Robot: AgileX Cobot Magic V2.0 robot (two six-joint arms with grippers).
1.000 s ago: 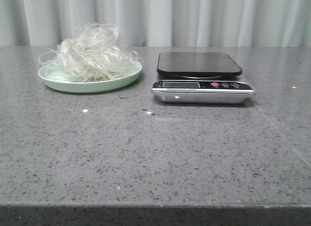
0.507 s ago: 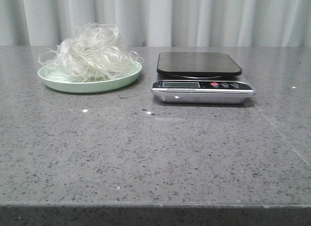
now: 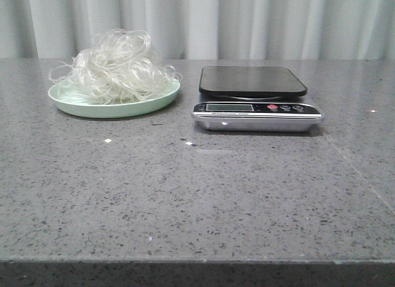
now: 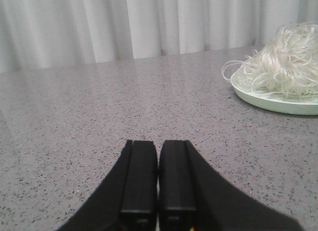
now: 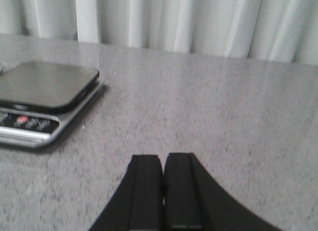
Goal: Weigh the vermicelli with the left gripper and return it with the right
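Observation:
The vermicelli (image 3: 117, 68) is a fluffy whitish mound on a pale green plate (image 3: 92, 106) at the back left of the table. It also shows in the left wrist view (image 4: 285, 67) on the plate (image 4: 278, 102). A kitchen scale (image 3: 254, 97) with a black platform stands to the plate's right; it also shows in the right wrist view (image 5: 39, 97). My left gripper (image 4: 158, 144) is shut and empty, well short of the plate. My right gripper (image 5: 163, 159) is shut and empty, off to the side of the scale. Neither gripper shows in the front view.
The grey speckled stone table (image 3: 197, 194) runs to a front edge low in the front view. A pale pleated curtain (image 3: 247, 21) hangs behind the table. A few small white flecks (image 3: 108, 140) lie on the tabletop in front of the plate.

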